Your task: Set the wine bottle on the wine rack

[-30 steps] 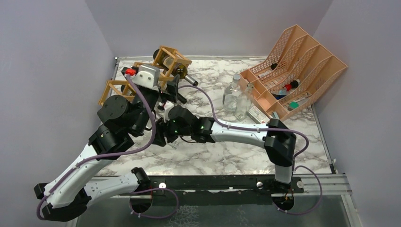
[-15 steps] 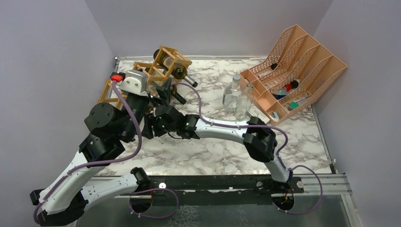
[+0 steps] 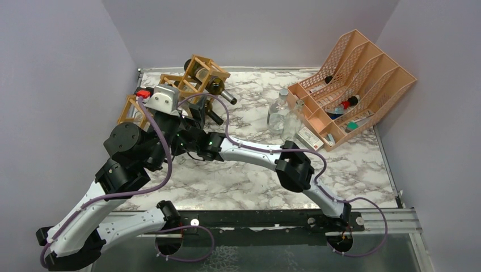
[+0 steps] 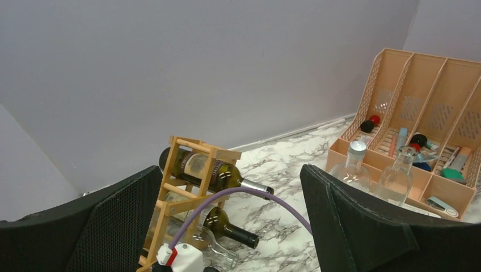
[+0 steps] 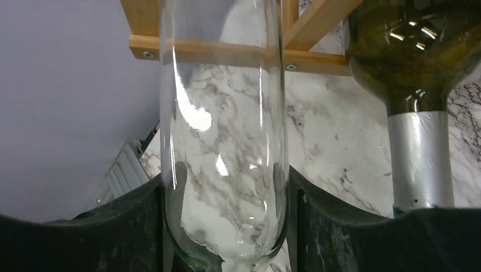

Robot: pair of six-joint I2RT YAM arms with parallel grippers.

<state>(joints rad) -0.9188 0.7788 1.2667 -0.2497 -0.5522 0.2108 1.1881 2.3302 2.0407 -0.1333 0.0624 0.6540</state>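
**Clear bottle now entering the rack's low cell**

The wine bottle (image 5: 224, 141), clear glass, sits pinched between the fingers of the right gripper (image 5: 225, 195). Its body runs up across a wooden crossbar of the wine rack (image 5: 210, 50), which shows through the glass. It lies just beside a dark green bottle (image 5: 417, 85) with a silver foil neck that is already stored. How deep the bottle sits in the cell cannot be told, because its far end runs out of the right wrist view.

Compared with a second ago, the right arm reaches further left and far across the marble table (image 3: 255, 187). Its elbow is drawn well left and its wrist is tucked against the near-left end of the rack. The left arm meanwhile backs a little toward the left wall. Its wrist sits higher and off the rack's front, which leaves the right arm room.

The left gripper (image 4: 231, 170) is spread wide and holds nothing, looking over the rack toward the salmon file organiser (image 3: 354, 85) on the far right.

The insertion looks under way but not finished. The bottle probably needs to slide deeper, staying parallel to the green one, before the fingers let go.
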